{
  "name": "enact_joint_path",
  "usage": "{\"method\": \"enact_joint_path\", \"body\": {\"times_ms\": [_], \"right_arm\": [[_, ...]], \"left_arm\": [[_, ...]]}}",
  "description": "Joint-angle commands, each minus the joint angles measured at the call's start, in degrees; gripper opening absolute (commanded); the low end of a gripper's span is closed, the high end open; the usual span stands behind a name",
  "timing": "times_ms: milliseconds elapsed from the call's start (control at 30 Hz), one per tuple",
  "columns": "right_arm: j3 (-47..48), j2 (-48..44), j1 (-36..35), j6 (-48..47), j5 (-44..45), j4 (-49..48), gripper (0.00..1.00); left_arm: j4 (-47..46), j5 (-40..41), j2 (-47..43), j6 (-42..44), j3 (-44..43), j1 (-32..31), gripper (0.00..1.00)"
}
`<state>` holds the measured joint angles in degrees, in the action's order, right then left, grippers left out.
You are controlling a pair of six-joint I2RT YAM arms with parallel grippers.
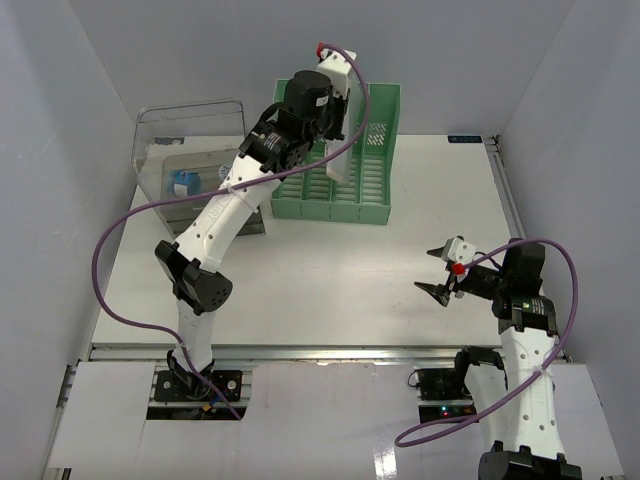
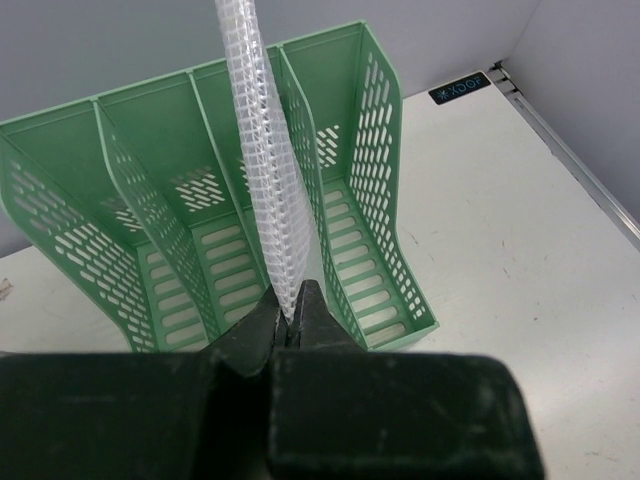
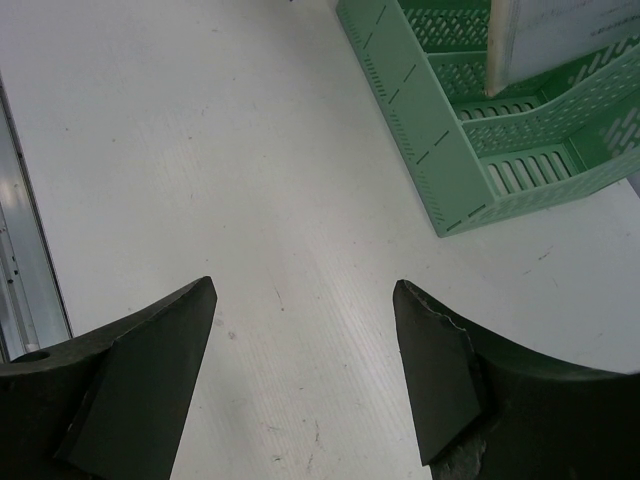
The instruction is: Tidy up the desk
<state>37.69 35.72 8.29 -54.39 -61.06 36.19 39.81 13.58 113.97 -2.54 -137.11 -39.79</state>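
Observation:
The white desk (image 1: 330,270) carries a green slotted file rack (image 1: 345,170) at the back centre. My left gripper (image 1: 325,125) is shut on a white mesh document pouch (image 1: 340,110) and holds it upright, its lower end down in the rack's right-hand slots. In the left wrist view the gripper (image 2: 290,315) pinches the pouch's edge (image 2: 265,180) right by a divider of the rack (image 2: 375,200). My right gripper (image 1: 437,272) is open and empty above bare desk at the right. It also shows in the right wrist view (image 3: 305,300), with the rack (image 3: 450,130) and pouch (image 3: 560,40) far off.
A clear plastic drawer box (image 1: 190,150) with a small blue item (image 1: 183,182) inside stands at the back left, beside the rack. A silver rail (image 1: 507,190) runs along the desk's right edge. Grey walls enclose the back and sides.

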Motion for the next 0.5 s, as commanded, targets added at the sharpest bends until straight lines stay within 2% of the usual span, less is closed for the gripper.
{"method": "enact_joint_path", "body": {"times_ms": [0,467], "right_arm": [[-0.2,-0.6,0.2,0.4,-1.3,-1.1,0.78],[-0.4,-0.5,0.2,0.3,-1.4,-1.1,0.79]], "left_arm": [[-3.5,-3.5,-1.0,0.3,0.5,0.4,0.00],[-2.4,-4.9,-1.9,-0.3,4.3,0.4,0.00]]}}
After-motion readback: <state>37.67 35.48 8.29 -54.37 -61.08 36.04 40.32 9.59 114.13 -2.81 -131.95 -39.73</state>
